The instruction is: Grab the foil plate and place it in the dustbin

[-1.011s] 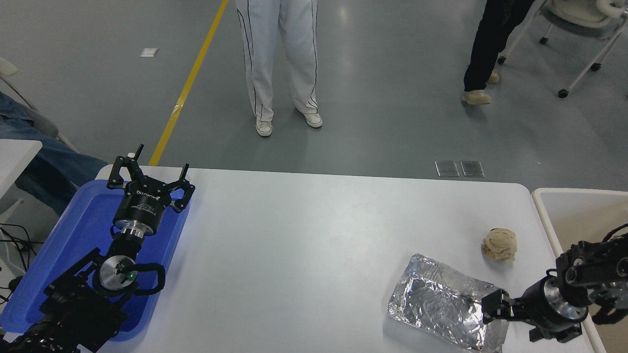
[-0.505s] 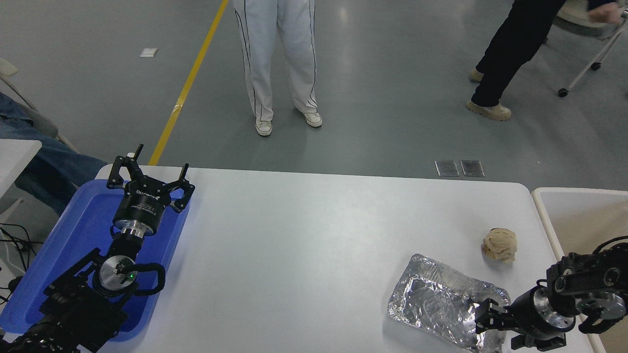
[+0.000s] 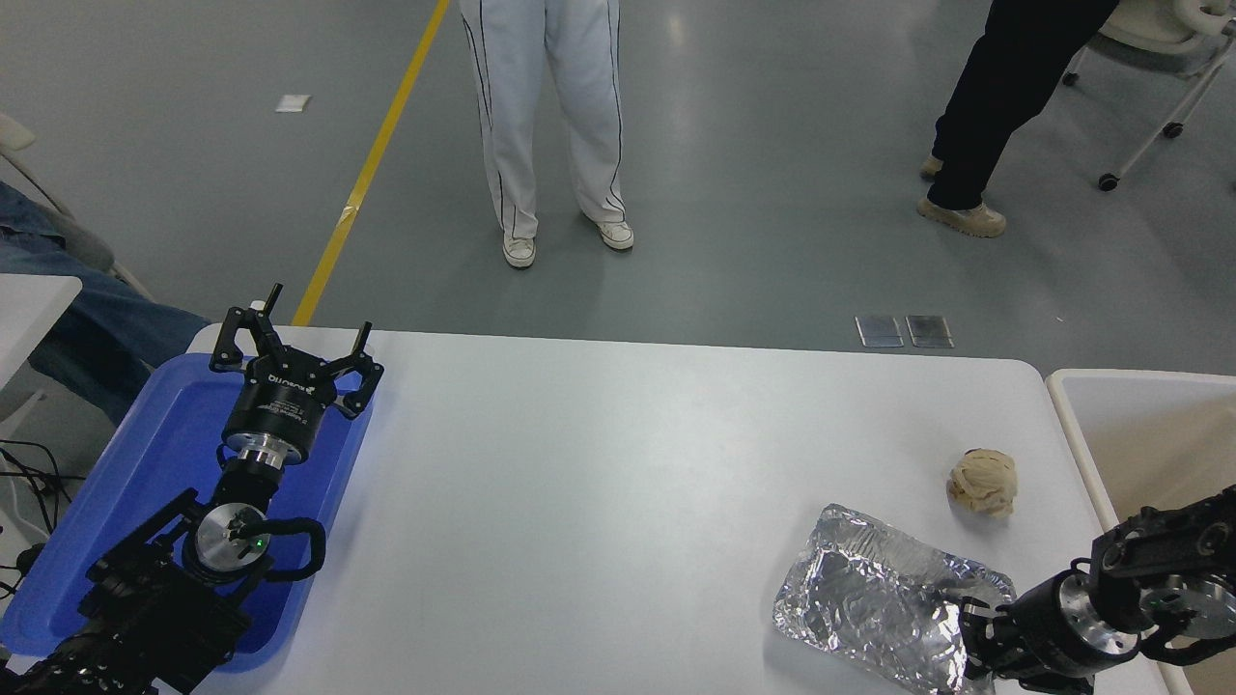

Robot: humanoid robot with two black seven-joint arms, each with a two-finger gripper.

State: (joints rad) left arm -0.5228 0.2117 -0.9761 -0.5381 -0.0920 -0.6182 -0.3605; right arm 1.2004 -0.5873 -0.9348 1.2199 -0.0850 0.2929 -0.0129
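Head view: the foil plate (image 3: 874, 603) lies on the white table (image 3: 618, 483) near its front right corner, crinkled and shiny, with its right end at the right gripper (image 3: 970, 642). That gripper comes in low from the right edge and its fingers sit at the plate's near right rim; the foil appears pinched between them, though the contact itself is partly hidden by the black housing. The plate's right end looks slightly lifted and bent (its left end rests flat on the table). A small tan paper ball (image 3: 983, 481) sits just beyond the plate, apart from it. The dustbin (image 3: 1072, 425) stands beside the table's right edge, its pale rim and tan interior showing. The left gripper (image 3: 294, 340) is parked over the blue tray (image 3: 145, 463) at the lower left, its fingers spread wide and holding nothing. 2 people stand on the grey floor beyond the table, only their legs in view.
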